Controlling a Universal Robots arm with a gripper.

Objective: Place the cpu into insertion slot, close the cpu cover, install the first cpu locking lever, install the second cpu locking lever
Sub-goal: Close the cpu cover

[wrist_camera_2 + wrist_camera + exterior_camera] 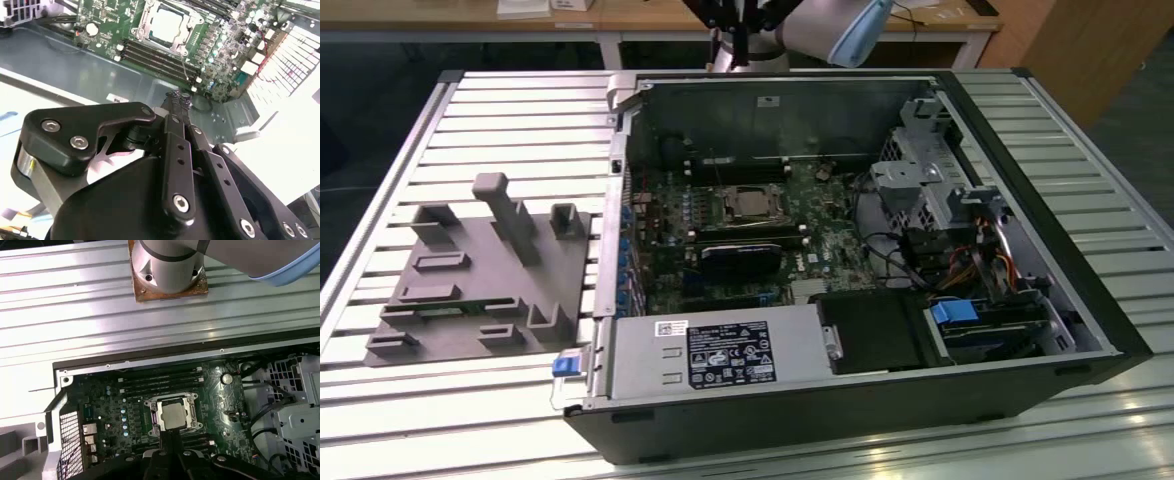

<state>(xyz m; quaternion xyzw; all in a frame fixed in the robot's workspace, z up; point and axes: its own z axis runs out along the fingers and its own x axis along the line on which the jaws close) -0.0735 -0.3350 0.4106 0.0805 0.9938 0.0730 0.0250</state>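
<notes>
The cpu (174,415) (167,22) lies flat in the insertion slot (750,203) on the green board, its silvery-tan top showing. The cpu cover (191,409) (145,15), a thin silver frame, lies flat around the chip. A thin metal lever (185,65) slants off one side of the socket toward the memory slots. My gripper (180,96) (170,436) hangs well above the board, short of the socket, with its black fingers shut together on nothing. In the exterior view the arm (834,25) reaches in from behind the case.
The open black computer case (1067,260) lies on a slatted aluminium table (494,100). Inside are a power supply (720,355), a drive cage (934,185) and loose cables (907,265). A grey fixture block (480,270) stands at the exterior view's left. The robot base (167,270) is bolted to the table.
</notes>
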